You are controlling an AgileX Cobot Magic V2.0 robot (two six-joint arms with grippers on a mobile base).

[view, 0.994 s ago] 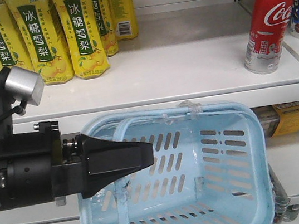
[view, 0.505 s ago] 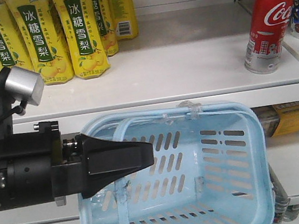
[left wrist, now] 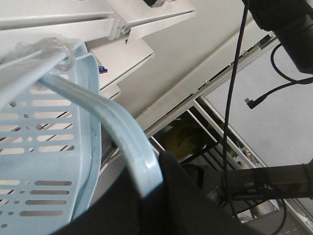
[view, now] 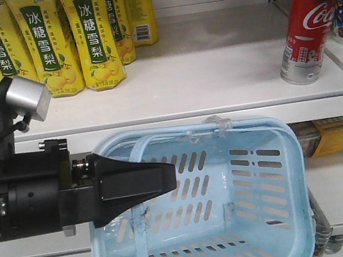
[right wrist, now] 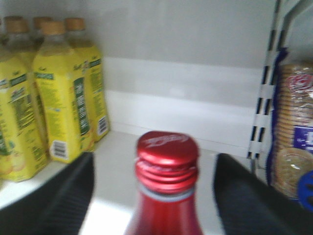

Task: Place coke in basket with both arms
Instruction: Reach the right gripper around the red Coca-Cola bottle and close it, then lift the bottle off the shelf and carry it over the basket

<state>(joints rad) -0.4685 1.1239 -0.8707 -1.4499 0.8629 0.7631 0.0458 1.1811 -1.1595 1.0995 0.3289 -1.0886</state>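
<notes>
While the left end effector (view: 166, 176) clamps the basket (view: 300, 174) by its handle below the shelf (view: 184, 84), the right end effector (right wrist: 154, 193) hangs open astride the cap of the coke (view: 302, 28), upright on that shelf; closing so high risks tipping it or slipping off.

White shelf (view: 204, 85): flat board with a pale front lip. Left rear: cluster of tall yellow bottles (view: 97, 39), upright, packed touching. Right end, near the front edge: coke (view: 301, 44), upright and alone, well apart from the yellow ones. Far right: biscuit packets (right wrist: 293, 152) near the coke.
</notes>
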